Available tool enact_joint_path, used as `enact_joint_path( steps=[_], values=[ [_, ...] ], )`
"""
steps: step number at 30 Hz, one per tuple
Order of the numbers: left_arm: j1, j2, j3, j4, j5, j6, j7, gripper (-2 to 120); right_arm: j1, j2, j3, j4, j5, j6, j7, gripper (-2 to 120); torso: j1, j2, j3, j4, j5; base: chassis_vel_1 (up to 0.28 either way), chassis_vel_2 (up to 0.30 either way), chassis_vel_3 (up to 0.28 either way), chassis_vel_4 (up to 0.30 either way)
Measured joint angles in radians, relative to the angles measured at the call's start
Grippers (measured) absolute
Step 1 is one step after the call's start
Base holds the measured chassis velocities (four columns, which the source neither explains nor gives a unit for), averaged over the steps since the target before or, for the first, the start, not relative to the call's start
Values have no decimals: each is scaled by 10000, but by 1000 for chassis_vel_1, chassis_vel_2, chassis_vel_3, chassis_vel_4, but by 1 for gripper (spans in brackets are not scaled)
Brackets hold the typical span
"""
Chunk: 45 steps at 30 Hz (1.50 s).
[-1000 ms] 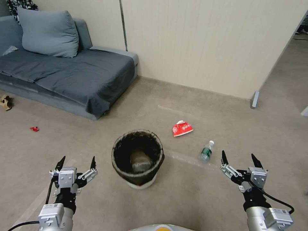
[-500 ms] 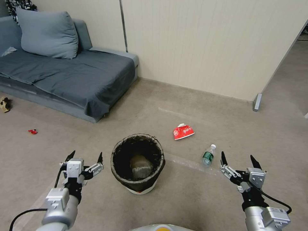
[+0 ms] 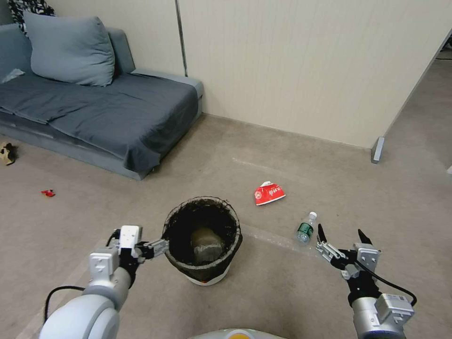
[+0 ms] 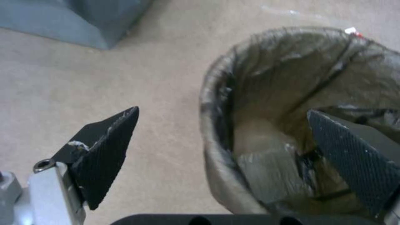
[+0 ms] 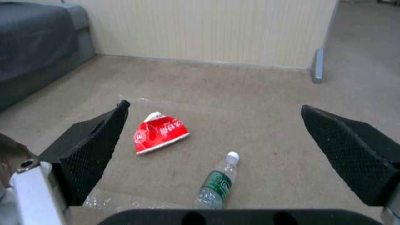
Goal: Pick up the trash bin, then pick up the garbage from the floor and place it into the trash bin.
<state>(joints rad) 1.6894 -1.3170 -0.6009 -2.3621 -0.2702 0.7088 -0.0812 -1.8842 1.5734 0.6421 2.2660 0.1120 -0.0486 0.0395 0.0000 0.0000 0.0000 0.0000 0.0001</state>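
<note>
The trash bin stands upright on the floor in front of me, white with a dark bag folded over its rim. My left gripper is open at the bin's left rim; in the left wrist view one finger is outside the wall and the other inside. My right gripper hangs open above the floor right of the bin. Garbage lies around: a crushed red-and-white carton, a green-labelled bottle, a red scrap and brown paper.
A grey sofa with a cushion fills the back left. A beige wall runs behind, ending at a metal post on the right. Bare floor lies between the bin and the wall.
My left arm has swung right and turned, bringing its open gripper from beside the bin to straddle the left rim. The right gripper has drifted slightly left and nearer. The bin has not moved.
</note>
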Motion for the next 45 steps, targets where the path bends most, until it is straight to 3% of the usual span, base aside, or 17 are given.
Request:
enact_joint_path(
  steps=[5, 18, 39, 45],
  values=[
    [-625, 103, 713, 706, -79, 198, -486, 100, -15, 190, -43, -17, -72, -21, 174, 100, 0, 0, 0, 1, -2, 0, 0, 0, 0],
    [-1529, 71, 882, 1984, -709, 316, -1815, 100, -42, 346, -37, -76, -258, 26, 400, 100, 0, 0, 0, 0, -1, 0, 0, 0, 0],
    [-2181, -16, 1321, 2888, -942, 280, -1778, 100, -23, 351, -412, -241, -648, 109, 870, 100, 0, 0, 0, 0, -1, 0, 0, 0, 0],
    [-2329, -38, 1412, 3079, -945, 274, -1684, 95, -23, 348, -456, -295, -700, 159, 878, 100, 0, 0, 0, 0, -1, 0, 0, 0, 0]
  ],
)
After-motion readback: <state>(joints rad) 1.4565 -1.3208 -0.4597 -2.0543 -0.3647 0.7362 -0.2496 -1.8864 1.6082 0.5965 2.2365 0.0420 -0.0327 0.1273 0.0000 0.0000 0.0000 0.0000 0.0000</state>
